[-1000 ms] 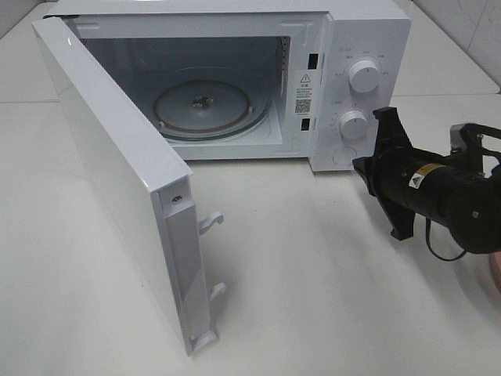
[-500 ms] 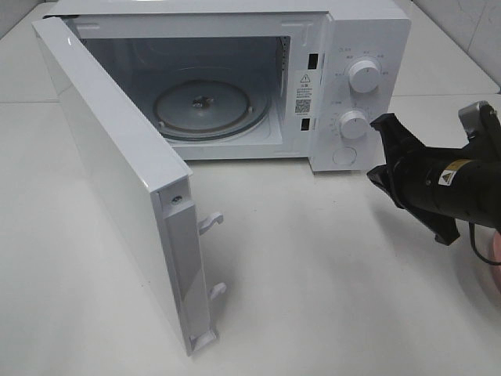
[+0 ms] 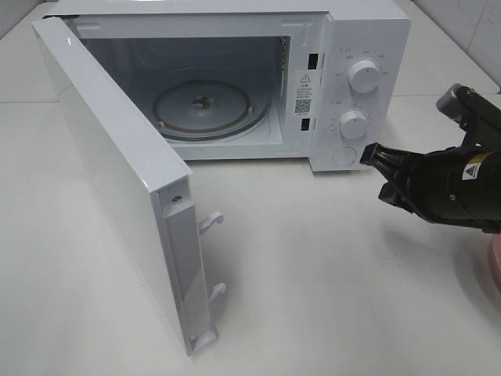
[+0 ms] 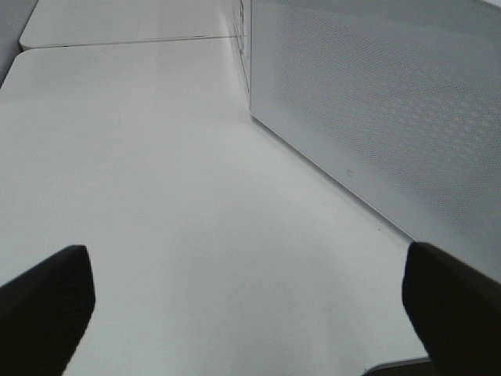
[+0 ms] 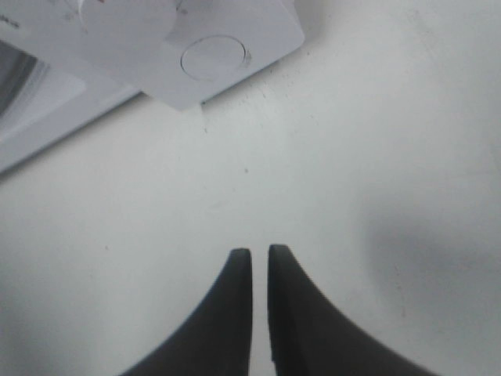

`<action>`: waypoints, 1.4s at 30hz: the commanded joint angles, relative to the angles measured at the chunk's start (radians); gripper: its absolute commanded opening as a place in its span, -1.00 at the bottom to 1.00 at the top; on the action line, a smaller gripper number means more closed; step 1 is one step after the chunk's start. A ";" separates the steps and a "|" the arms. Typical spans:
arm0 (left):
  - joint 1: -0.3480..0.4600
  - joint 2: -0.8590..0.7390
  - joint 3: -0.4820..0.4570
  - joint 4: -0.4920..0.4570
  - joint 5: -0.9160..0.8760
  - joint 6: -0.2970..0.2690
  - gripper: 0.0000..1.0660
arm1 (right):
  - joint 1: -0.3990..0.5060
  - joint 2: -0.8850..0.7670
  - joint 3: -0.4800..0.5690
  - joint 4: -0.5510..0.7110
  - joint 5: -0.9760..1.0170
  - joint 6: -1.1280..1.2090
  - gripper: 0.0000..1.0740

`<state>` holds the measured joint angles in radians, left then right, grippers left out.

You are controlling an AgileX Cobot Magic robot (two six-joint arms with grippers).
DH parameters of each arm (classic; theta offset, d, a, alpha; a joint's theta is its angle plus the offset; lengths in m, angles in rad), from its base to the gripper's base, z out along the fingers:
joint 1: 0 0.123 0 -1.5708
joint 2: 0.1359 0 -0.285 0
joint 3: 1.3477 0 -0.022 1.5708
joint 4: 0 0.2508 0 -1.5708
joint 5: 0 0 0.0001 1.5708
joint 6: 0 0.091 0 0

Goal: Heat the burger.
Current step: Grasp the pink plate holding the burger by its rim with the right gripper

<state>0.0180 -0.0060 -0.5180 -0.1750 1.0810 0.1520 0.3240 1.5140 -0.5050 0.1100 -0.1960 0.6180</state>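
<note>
The burger is out of view. Only a sliver of the pink plate (image 3: 495, 266) shows at the right edge of the exterior view. My right gripper (image 3: 374, 158) is shut and empty. It hovers over the table just in front of the microwave's (image 3: 368, 31) control panel, pointing left. In the right wrist view its fingertips (image 5: 260, 252) stand almost together, with the round door button (image 5: 213, 56) beyond them. My left gripper (image 4: 246, 262) is open and empty, low over the table beside the open door's mesh window (image 4: 383, 102). It does not show in the exterior view.
The microwave door (image 3: 117, 172) swings wide open toward the front left, latch hooks (image 3: 210, 223) sticking out. The glass turntable (image 3: 207, 110) inside is bare. Two knobs (image 3: 364, 74) sit on the panel.
My right gripper has closed from wide open, turned, and drawn back toward the right edge. The microwave and its door have not moved.
</note>
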 commanded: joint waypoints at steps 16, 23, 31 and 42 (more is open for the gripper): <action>0.004 -0.016 -0.002 -0.004 -0.013 -0.003 0.88 | -0.004 -0.076 -0.052 -0.014 0.542 -0.429 -0.79; 0.004 -0.014 -0.002 -0.003 -0.013 -0.003 0.88 | -0.004 -0.109 -0.052 -0.065 0.651 -0.450 -0.72; 0.004 -0.013 -0.002 -0.004 -0.013 -0.003 0.88 | -0.006 -0.152 -0.087 -0.124 0.800 -0.458 -0.13; 0.004 -0.013 -0.002 -0.003 -0.013 -0.003 0.88 | -0.006 -0.188 -0.217 -0.226 1.002 -0.529 0.83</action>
<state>0.0180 -0.0060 -0.5180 -0.1750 1.0810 0.1520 0.3230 1.3300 -0.7170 -0.1060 0.7830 0.1080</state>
